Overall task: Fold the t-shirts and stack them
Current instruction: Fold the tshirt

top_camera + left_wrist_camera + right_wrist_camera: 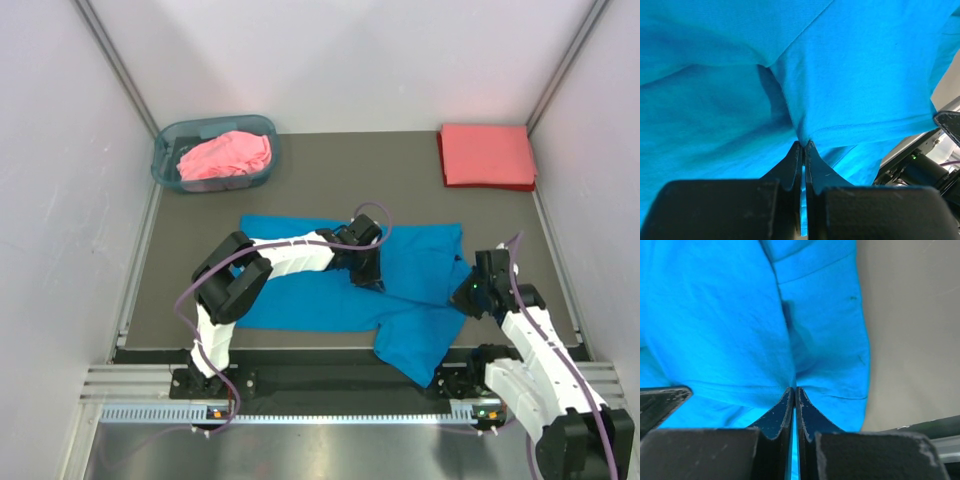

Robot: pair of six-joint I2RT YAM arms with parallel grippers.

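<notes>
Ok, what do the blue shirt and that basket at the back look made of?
The blue t-shirt: soft matte knit cloth, likely cotton; it creases, puckers and shows stitched hems. The basket: probably plastic, blue-grey and slightly see-through, with a smooth moulded rim.

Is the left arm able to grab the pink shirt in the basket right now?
Probably not yet. The left gripper is shut on the blue t-shirt, so it must let go first. The pink t-shirt lies uncovered in the open basket, on that arm's side.
</notes>
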